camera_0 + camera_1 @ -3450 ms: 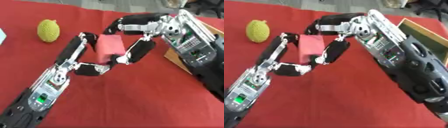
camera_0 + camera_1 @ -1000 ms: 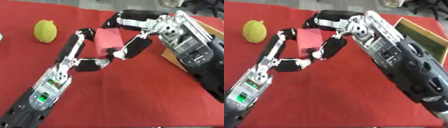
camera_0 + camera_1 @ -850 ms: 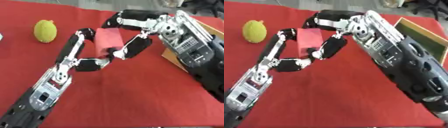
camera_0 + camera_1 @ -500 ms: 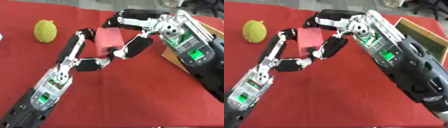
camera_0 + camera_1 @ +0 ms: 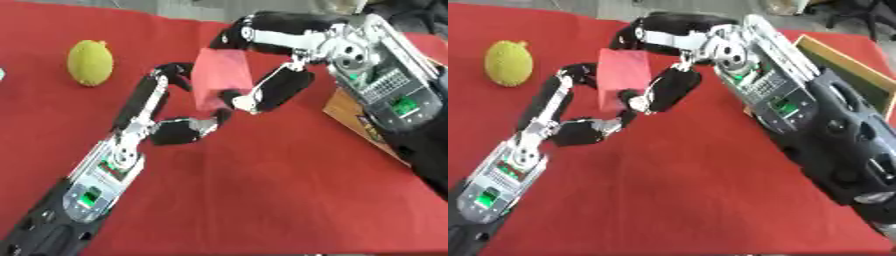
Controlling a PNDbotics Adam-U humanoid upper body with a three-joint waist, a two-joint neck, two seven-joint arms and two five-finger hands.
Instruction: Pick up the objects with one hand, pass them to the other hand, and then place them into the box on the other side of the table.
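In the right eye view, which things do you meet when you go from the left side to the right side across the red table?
Round yellow-green fruit → pink block, held in the right hand → wooden box with a green inside at the right edge.

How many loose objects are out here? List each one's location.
2. A pink block held in the right hand; a yellow-green fruit on the far-left cloth. Arms may hide others.

There was one pink block [image 5: 220,76], and one robot hand held it: the right hand [image 5: 278,60]. One yellow-green fruit [image 5: 90,62] lay on one red table [image 5: 262,190]. One box [image 5: 852,72] was visible.
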